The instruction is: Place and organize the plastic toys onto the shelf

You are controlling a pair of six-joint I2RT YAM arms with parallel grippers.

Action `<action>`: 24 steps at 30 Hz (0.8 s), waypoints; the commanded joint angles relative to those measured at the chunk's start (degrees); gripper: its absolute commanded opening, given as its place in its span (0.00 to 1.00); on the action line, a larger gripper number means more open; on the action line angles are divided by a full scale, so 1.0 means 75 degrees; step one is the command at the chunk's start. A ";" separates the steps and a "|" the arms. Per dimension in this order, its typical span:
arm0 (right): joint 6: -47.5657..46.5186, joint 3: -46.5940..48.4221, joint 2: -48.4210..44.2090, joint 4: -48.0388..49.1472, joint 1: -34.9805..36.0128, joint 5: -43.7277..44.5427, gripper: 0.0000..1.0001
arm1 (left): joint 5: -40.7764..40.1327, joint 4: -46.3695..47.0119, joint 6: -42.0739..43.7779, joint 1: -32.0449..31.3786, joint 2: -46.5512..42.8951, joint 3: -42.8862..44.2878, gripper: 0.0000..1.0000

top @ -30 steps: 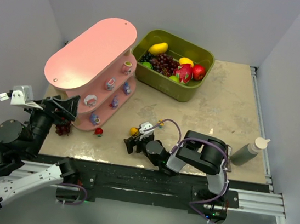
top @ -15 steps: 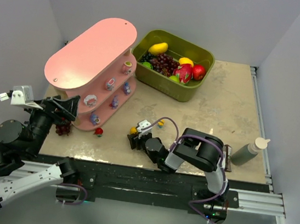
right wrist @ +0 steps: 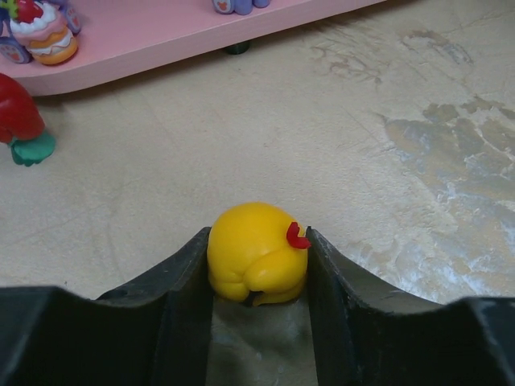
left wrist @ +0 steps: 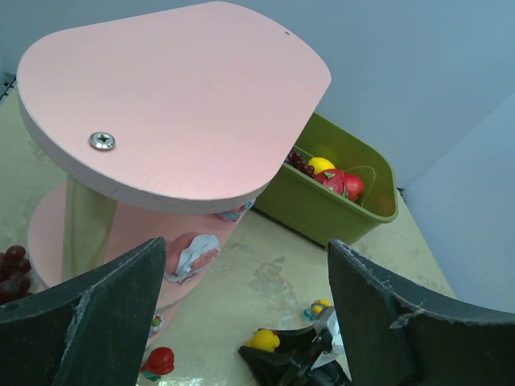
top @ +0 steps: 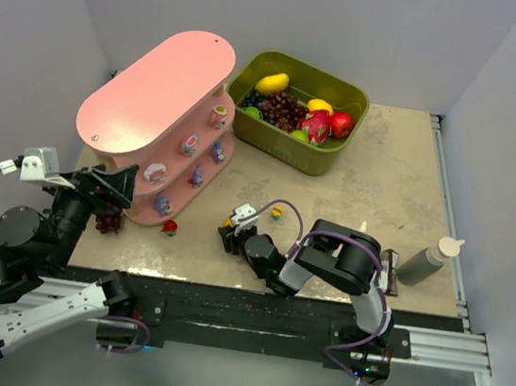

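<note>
A small yellow toy sits on the tabletop with my right gripper shut on it, one finger pressed to each side. From above, the toy and right gripper lie just in front of the pink shelf. Several tiny toys stand on the shelf's lower tiers, among them a cake figure. A red toy lies at the shelf's foot, and a yellow-and-blue toy lies to the right. My left gripper hangs open beside the shelf's near end, holding nothing.
An olive-green bin of larger fruit stands behind and right of the shelf. A dark grape bunch lies near the shelf's left foot. A grey squeeze bottle stands at the table's right edge.
My right gripper slid a little toward the back and its jaws narrowed round the yellow toy. The left arm has not moved.
</note>
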 commanded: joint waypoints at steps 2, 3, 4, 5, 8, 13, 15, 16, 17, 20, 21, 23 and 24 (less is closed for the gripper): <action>0.0125 -0.0343 -0.0122 -0.0629 -0.0016 0.0438 0.23 | -0.0067 0.0266 0.0047 0.0005 -0.0046 -0.0030 0.86; 0.0125 -0.0402 -0.0227 -0.0617 -0.0016 0.0474 0.19 | -0.0067 0.0254 0.0047 0.0017 -0.0058 -0.0030 0.86; 0.0125 -0.0461 -0.0541 -0.0641 -0.0016 0.0486 0.13 | -0.0067 0.0254 0.0047 0.0017 -0.0069 -0.0030 0.86; 0.0114 -0.0508 -0.0742 -0.0734 -0.0016 0.0463 0.11 | -0.0078 0.0243 0.0036 0.0005 -0.0081 -0.0030 0.86; 0.0160 -0.0310 -0.2017 -0.1809 -0.0016 0.0276 0.10 | -0.0102 0.0161 0.0012 0.0017 -0.0128 -0.0041 0.86; 0.0045 0.1071 -0.4116 -0.5429 -0.0075 -0.0333 0.10 | -0.0301 -0.0120 -0.0151 0.0017 -0.0280 -0.0053 0.86; -0.0166 0.2055 -0.4656 -0.6807 -0.0215 -0.0672 0.11 | -0.0476 -0.0273 -0.0199 0.0005 -0.0374 -0.0065 0.85; -0.0295 0.2441 -0.4751 -0.7257 -0.0239 -0.0721 0.11 | -0.0535 -0.0296 -0.0234 0.0005 -0.0397 -0.0065 0.85; -0.0389 0.3129 -0.4810 -0.7610 -0.0262 -0.0814 0.12 | -0.0605 -0.0331 -0.0234 0.0017 -0.0421 -0.0053 0.85; -0.0530 0.4384 -0.4880 -0.8795 -0.0380 -0.1165 0.12 | -0.0746 -0.0390 -0.0222 0.0005 -0.0491 0.0005 0.86; -0.0566 0.4657 -0.4904 -0.9203 -0.0438 -0.1248 0.12 | -0.0781 -0.0425 -0.0234 0.0017 -0.0491 0.0017 0.85; -0.0601 0.5370 -0.4939 -0.9486 -0.0473 -0.1447 0.13 | -0.0898 -0.0553 -0.0246 0.0017 -0.0480 0.0076 0.85; -0.0636 0.5595 -0.4927 -0.9732 -0.0520 -0.1715 0.13 | -0.0945 -0.0624 -0.0246 0.0005 -0.0468 0.0087 0.85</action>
